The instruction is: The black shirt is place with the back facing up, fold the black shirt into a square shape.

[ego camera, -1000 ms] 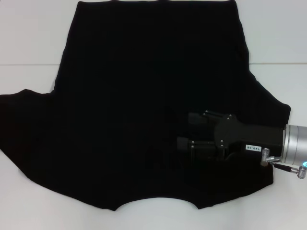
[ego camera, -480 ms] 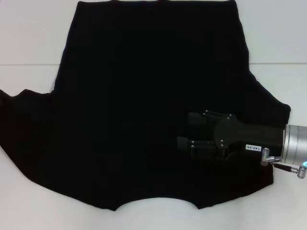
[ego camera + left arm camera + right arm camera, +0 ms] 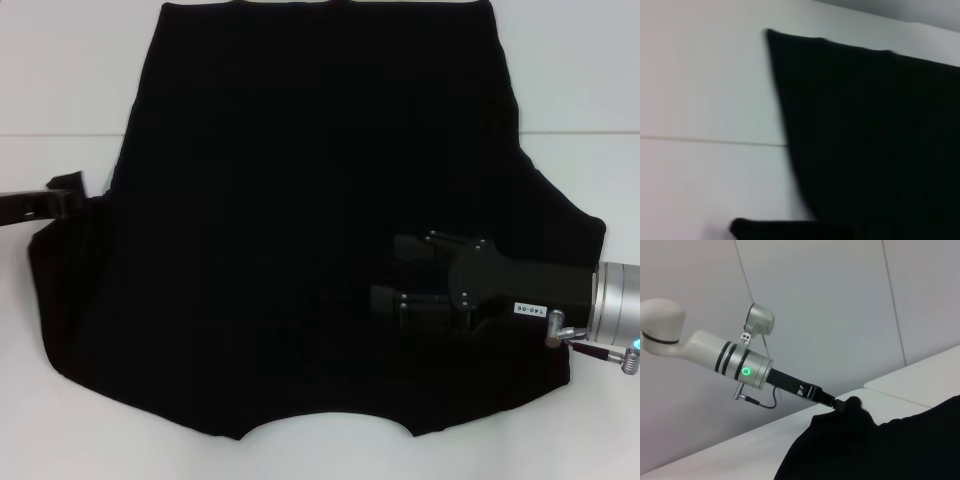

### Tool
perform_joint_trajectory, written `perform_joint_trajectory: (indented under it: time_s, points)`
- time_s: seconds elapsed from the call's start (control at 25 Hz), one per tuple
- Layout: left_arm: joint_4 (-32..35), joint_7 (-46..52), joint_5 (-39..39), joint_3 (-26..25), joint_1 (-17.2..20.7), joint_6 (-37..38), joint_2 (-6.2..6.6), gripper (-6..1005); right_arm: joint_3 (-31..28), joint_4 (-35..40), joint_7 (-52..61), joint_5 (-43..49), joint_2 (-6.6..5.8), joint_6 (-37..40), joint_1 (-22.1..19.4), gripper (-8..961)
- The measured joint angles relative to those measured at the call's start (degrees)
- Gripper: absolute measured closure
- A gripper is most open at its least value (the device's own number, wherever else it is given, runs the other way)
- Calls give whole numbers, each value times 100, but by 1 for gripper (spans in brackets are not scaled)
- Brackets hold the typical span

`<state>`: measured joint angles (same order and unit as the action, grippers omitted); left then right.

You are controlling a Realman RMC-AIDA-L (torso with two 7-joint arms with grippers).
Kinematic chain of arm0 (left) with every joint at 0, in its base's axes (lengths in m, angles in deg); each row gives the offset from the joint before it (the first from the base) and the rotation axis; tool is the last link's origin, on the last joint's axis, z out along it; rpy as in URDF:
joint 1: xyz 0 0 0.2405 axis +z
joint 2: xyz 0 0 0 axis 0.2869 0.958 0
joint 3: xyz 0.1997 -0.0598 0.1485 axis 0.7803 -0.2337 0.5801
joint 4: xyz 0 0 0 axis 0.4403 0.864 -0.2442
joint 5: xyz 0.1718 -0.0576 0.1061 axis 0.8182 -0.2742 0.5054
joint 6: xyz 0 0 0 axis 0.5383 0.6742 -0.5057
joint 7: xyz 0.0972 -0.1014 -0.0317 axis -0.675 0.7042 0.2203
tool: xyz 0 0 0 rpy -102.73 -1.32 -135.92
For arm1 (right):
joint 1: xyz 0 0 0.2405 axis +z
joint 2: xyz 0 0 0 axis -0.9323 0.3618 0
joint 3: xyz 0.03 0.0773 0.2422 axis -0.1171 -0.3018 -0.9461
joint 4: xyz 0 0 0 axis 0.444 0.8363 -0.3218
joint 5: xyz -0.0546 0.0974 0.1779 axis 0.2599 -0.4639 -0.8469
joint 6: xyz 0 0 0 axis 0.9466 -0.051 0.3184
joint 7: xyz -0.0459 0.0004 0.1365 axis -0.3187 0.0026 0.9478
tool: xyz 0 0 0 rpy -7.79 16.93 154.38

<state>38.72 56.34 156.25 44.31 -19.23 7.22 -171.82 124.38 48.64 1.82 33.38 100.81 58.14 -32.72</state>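
Spread across the white desk [image 3: 60, 80], the limp, light black shirt [image 3: 300, 200] folds best from its sleeve edge, which the left end effector [image 3: 45, 203] pinches, while the right end effector [image 3: 385, 272] hovers open over it.

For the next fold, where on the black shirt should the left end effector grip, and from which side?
Probably the left sleeve's outer edge, approached from the robot's left. In the head view the black shirt lies flat; the left end effector is at that sleeve, which looks drawn inward. The right end effector hovers over the shirt's right part.

Left tool [image 3: 60, 203] tips hidden in black shirt [image 3: 300, 230]
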Motion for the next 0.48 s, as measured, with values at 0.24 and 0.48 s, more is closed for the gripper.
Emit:
perform_joint_trajectory:
  time_s: [0.24, 0.48]
  points:
    - [-26, -742, -514, 55, -50, 585, -73, 991, 1, 0, -14, -1, 0, 32, -41, 44]
    - [-18, -946, -575, 502, -71, 771, -323, 977, 1, 0, -50, -9, 0, 49, -77, 45]
